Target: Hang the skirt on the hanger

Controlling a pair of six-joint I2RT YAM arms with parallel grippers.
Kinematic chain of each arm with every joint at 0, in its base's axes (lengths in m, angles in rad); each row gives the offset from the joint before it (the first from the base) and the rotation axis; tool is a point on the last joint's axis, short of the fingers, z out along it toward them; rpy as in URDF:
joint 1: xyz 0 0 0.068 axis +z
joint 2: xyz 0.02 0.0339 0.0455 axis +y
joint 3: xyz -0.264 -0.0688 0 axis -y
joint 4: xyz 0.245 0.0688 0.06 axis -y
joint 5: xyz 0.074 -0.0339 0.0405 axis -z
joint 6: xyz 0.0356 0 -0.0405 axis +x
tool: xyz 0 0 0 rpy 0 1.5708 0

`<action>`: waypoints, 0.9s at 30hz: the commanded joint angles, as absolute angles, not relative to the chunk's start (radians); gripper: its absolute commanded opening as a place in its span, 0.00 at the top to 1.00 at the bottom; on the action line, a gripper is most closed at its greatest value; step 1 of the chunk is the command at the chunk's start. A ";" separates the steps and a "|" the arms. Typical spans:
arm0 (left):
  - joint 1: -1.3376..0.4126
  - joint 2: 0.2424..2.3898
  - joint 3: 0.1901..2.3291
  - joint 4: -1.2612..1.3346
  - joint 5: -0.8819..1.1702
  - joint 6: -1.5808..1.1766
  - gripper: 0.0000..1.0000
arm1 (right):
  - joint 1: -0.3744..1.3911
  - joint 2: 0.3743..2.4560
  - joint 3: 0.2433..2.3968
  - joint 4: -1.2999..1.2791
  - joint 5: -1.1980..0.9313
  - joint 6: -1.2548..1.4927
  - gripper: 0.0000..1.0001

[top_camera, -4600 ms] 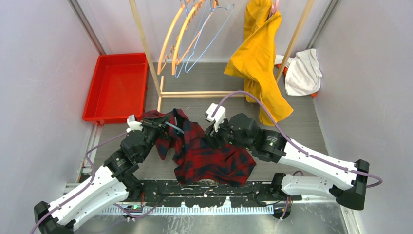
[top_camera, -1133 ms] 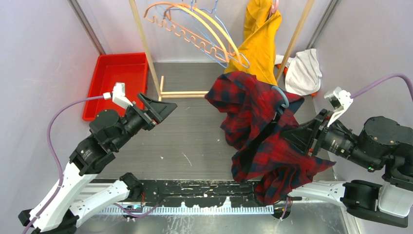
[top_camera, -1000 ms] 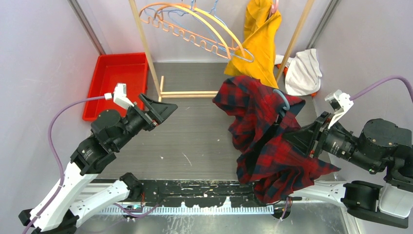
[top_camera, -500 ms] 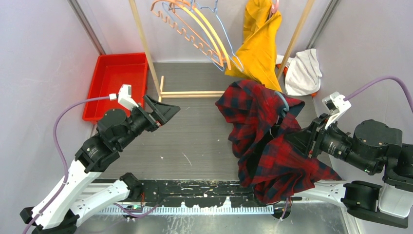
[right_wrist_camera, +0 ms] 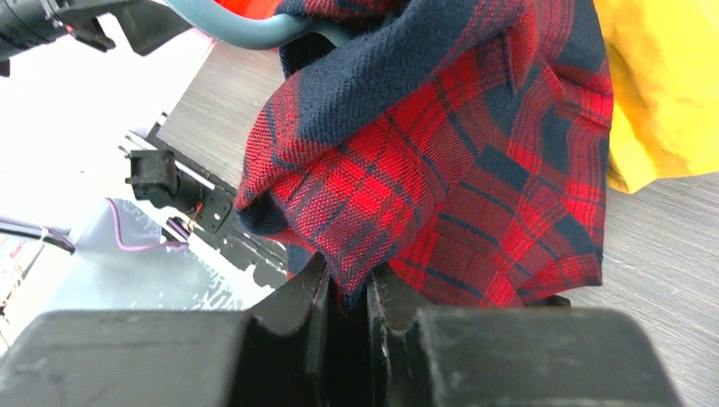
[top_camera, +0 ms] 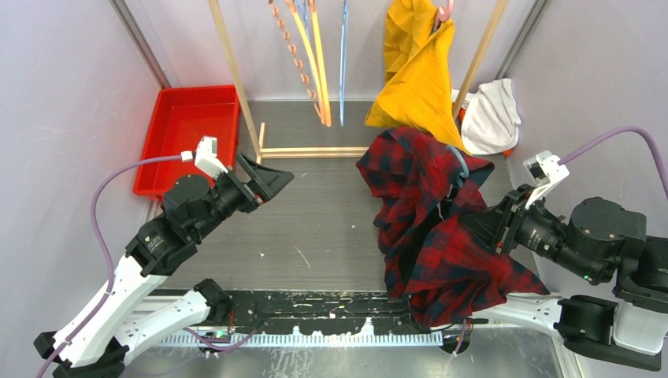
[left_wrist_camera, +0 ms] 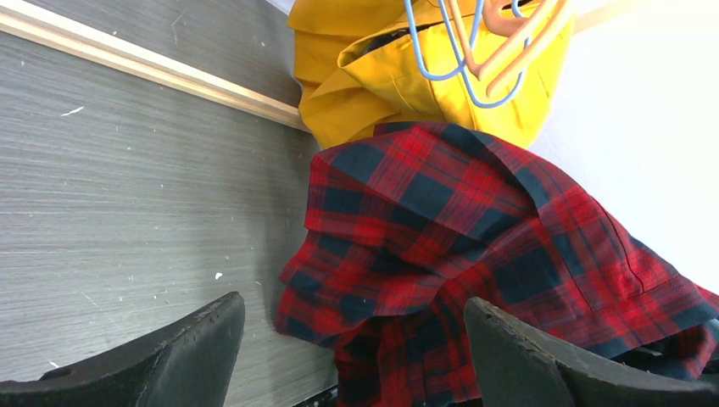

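The right tool (right_wrist_camera: 348, 297) is clamped on the plaid skirt (top_camera: 429, 228), draped over a grey hanger (right_wrist_camera: 246, 30) above the bench's (top_camera: 315, 228) right side; the left tool (top_camera: 264, 177) gapes apart, holding nothing. Far left sits a red tray (top_camera: 150, 169); far right, a white cloth (top_camera: 490, 114) fills an orange basket (top_camera: 511, 150).

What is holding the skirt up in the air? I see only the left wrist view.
Observer: The right gripper is shut on the skirt; its fingers pinch a fold of the cloth.
Operator: Is a hanger in the skirt?
Observer: A grey-blue hanger curve shows at the skirt's top; how deep it sits, I cannot tell.
Operator: What lies beside my left gripper?
Observer: A red bin, farther out and to its left, not touching it.
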State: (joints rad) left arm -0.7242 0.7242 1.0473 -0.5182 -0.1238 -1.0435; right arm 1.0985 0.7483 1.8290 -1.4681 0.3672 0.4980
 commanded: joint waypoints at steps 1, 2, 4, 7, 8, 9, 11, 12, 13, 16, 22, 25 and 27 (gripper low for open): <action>-0.720 0.712 1.045 -0.498 -0.130 -1.039 0.01 | 1.103 0.750 1.778 -1.170 0.427 0.531 0.99; -0.720 0.708 1.044 -0.499 -0.129 -1.039 0.01 | 1.103 0.755 1.768 -1.140 0.437 0.538 0.99; -0.721 0.694 1.041 -0.503 -0.129 -1.037 0.00 | 1.103 0.766 1.747 -1.072 0.470 0.554 0.99; -0.721 0.673 1.042 -0.525 -0.131 -1.033 0.00 | 1.103 0.788 1.718 -0.977 0.519 0.574 0.99; -0.721 0.665 1.042 -0.534 -0.130 -1.033 0.00 | 1.103 0.796 1.711 -0.943 0.536 0.578 0.99; -0.720 0.657 1.041 -0.542 -0.128 -1.032 0.00 | 1.103 0.805 1.704 -0.909 0.549 0.581 0.99; -0.720 0.642 1.042 -0.564 -0.126 -1.028 0.00 | 1.103 0.823 1.697 -0.842 0.572 0.581 0.99; -0.720 0.635 1.042 -0.575 -0.126 -1.027 0.01 | 1.103 0.834 1.696 -0.811 0.583 0.579 0.99; -0.720 0.628 1.039 -0.584 -0.126 -1.025 0.01 | 1.103 0.845 1.696 -0.775 0.586 0.574 0.99; -0.720 0.603 1.039 -0.603 -0.127 -1.021 0.01 | 1.103 0.888 1.706 -0.672 0.596 0.557 0.99; -0.719 0.579 1.049 -0.640 -0.125 -1.016 0.00 | 1.103 1.014 1.749 -0.497 0.626 0.493 0.99; -0.720 0.575 1.051 -0.652 -0.117 -1.017 0.01 | 1.102 1.084 1.790 -0.435 0.657 0.454 0.99; -0.720 0.574 1.049 -0.655 -0.111 -1.018 0.00 | 1.094 1.131 1.821 -0.398 0.674 0.426 0.99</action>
State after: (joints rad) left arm -0.7242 0.5842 1.0370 -0.6506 -0.1226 -1.0382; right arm 1.0985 1.0725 1.7275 -0.6792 0.6060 0.4980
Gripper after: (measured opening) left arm 0.995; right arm 0.208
